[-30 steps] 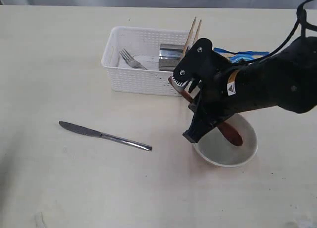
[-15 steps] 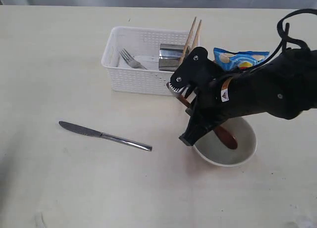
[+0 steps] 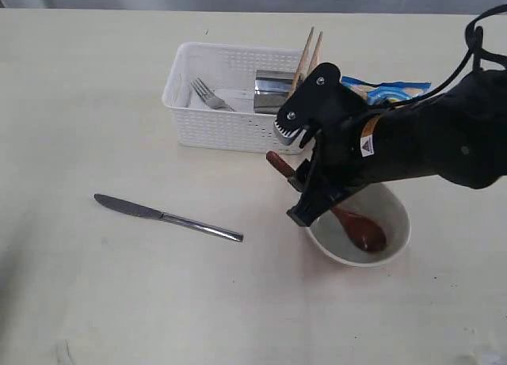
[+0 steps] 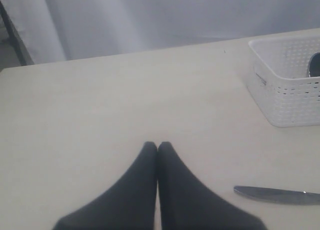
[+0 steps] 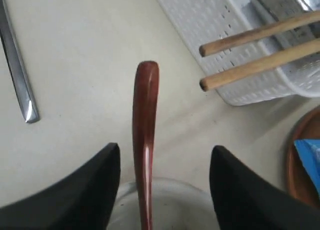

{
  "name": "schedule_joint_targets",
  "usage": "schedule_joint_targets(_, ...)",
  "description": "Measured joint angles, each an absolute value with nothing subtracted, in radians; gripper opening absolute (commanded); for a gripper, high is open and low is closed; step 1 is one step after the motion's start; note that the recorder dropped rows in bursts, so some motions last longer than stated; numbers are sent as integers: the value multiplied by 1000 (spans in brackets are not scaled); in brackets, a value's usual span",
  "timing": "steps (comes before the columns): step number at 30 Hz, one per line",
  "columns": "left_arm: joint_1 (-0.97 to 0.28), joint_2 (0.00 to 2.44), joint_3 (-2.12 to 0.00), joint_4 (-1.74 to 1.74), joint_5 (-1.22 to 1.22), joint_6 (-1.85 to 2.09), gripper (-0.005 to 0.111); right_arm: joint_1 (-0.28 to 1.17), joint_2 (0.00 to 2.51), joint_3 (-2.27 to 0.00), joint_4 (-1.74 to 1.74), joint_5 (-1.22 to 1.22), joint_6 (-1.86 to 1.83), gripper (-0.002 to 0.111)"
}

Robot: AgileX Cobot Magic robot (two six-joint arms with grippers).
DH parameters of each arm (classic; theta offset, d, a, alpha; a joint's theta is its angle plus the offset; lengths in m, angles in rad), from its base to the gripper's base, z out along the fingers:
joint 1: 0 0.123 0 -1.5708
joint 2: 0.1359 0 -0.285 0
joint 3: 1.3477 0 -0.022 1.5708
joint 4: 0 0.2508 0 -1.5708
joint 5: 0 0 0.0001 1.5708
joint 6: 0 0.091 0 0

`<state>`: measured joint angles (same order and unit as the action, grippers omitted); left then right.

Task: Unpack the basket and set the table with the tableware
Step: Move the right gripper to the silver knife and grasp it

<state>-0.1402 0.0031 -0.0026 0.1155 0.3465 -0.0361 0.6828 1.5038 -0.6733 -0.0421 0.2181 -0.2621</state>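
Bench [image 3: 79, 104], exterior: basket [image 3: 222, 127] just beside bowl [image 3: 356, 258]; spoon [image 3: 366, 232] rests in bowl; knife [image 3: 166, 215] lies well apart.
Left wrist: your left end effector [image 4: 157, 145] clenched, empty.
Right wrist: your right end effector [image 5: 164, 149] released, jaws flanking spoon handle, not touching.

The left gripper [image 4: 157, 146] is seen with its two dark fingers pressed together, nothing held between them, above the pale table [image 4: 100, 105]. To its right and farther off, one end of the white perforated basket [image 4: 285, 90] is shown. The blade of a steel knife [image 4: 275, 195] is laid nearer, apart from the basket. A grey curtain [image 4: 175, 15] is seen beyond the table's far edge.
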Motion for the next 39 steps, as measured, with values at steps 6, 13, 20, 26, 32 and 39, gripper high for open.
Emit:
schedule_joint_targets(6,-140,3,-3,115,347,-36,0,698,1423,-710,-39,238,-256,50)
schedule_joint_targets(13,-140,3,-3,115,347,-36,0,824,1338,-917,100,451,-250,37)
schedule_joint_targets(20,-140,3,-3,115,347,-36,0,938,1532,-1143,139,695,-232,60)
schedule_joint_targets(26,-140,3,-3,115,347,-36,0,1029,1790,-1276,118,753,-229,43)
schedule_joint_targets(32,-140,3,-3,115,347,-36,0,1037,2018,-1447,107,835,-229,50)
schedule_joint_targets(39,-140,3,-3,115,347,-36,0,1039,2140,-1553,28,860,-233,51)
